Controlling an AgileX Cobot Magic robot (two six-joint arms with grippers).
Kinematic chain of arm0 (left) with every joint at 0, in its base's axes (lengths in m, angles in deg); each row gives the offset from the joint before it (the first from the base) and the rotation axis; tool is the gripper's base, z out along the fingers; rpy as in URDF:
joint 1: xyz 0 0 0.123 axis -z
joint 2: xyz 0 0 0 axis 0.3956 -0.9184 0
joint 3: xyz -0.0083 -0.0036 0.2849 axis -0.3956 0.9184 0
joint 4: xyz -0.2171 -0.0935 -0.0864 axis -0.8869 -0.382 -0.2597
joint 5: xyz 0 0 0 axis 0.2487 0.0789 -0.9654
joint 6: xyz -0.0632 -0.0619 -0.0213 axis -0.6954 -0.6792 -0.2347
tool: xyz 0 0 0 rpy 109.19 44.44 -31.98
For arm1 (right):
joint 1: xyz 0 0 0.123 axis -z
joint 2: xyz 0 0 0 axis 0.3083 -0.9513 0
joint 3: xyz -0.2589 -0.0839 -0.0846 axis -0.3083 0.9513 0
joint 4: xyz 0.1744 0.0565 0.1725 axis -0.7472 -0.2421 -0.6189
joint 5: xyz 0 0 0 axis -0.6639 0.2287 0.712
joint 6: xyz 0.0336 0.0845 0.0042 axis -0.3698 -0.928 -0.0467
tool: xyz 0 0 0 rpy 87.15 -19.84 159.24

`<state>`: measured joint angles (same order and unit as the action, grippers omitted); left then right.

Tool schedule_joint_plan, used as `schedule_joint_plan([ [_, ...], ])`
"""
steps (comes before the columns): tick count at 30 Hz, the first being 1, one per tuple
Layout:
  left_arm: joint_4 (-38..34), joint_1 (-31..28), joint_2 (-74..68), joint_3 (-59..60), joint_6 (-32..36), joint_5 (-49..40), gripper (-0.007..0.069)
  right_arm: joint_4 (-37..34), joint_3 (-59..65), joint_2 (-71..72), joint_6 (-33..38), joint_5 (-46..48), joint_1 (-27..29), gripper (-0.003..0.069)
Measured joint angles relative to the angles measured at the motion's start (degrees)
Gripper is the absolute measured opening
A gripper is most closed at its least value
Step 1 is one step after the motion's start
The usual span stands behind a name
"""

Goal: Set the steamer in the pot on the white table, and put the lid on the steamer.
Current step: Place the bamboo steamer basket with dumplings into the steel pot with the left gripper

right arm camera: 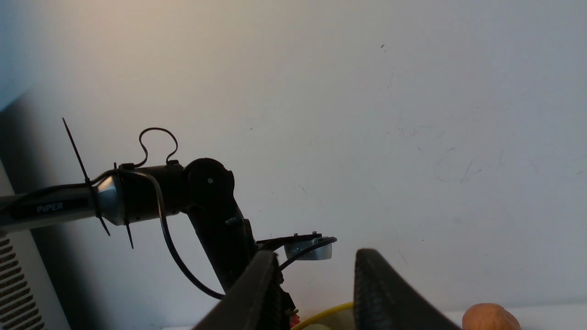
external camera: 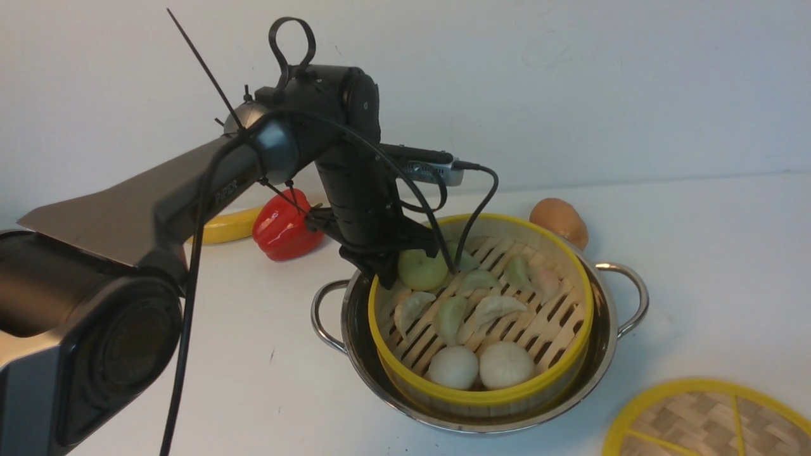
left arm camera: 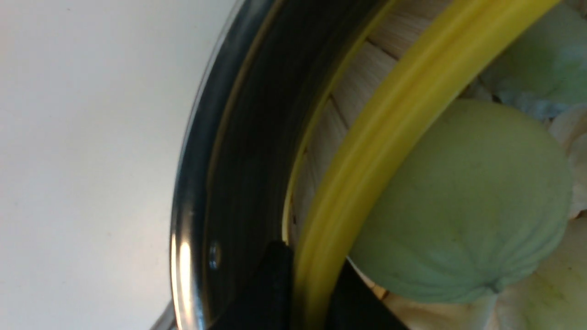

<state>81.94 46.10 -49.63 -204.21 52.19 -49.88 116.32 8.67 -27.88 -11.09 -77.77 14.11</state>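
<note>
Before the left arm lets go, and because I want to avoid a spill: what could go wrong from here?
1. The left pincer is clamped on the yellow rim of the steamer, with one finger down in the narrow gap between it and the pot. Pulling away before opening could drag the steamer askew.
2. The other finger sits close beside the green bun. Opening wide may shove it.

We've got the white table (external camera: pixel 728 253) carrying the pot (external camera: pixel 355 342) at centre. The lid (external camera: pixel 697 424) is near right, partly out of frame. A red pepper (external camera: pixel 285 228) and a yellow item (external camera: pixel 228 229) sit far left, and a brown round item (external camera: pixel 559 220) is just behind the pot.
</note>
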Motion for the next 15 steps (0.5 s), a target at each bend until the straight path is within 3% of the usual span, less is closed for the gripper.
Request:
schedule_joint_plan([
  [15,0.6,0.0,-1.0,0.0,0.1,0.0,0.0048,0.0,0.0,0.0,0.0,0.0,0.0,0.0244],
])
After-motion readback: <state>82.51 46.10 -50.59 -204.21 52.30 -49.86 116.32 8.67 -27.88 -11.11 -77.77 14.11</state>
